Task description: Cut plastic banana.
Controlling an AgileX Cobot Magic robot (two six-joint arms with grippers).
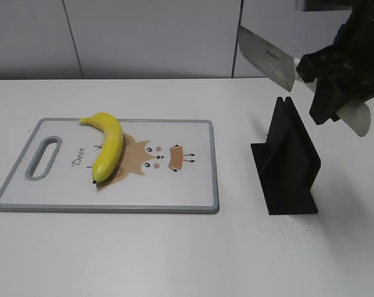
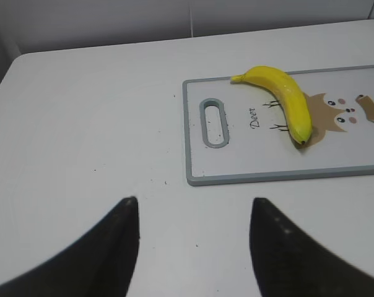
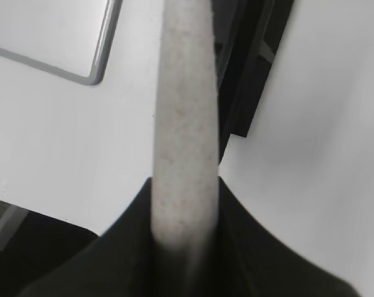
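The yellow plastic banana (image 1: pixel 108 144) lies whole on the left half of a white cutting board (image 1: pixel 187 185) with a grey rim and a deer picture. It also shows in the left wrist view (image 2: pixel 287 99). My right gripper (image 1: pixel 326 77) is shut on the pale handle (image 3: pixel 184 124) of a knife, held in the air at the upper right. The knife's blade (image 1: pixel 267 57) points up and left, above the black knife stand (image 1: pixel 289 158). My left gripper (image 2: pixel 193 213) is open and empty over bare table, left of the board.
The black knife stand sits right of the board, below the knife, and shows in the right wrist view (image 3: pixel 255 68). The board's corner (image 3: pixel 94 68) is at that view's upper left. The board's handle slot (image 1: pixel 43 158) is at its left end.
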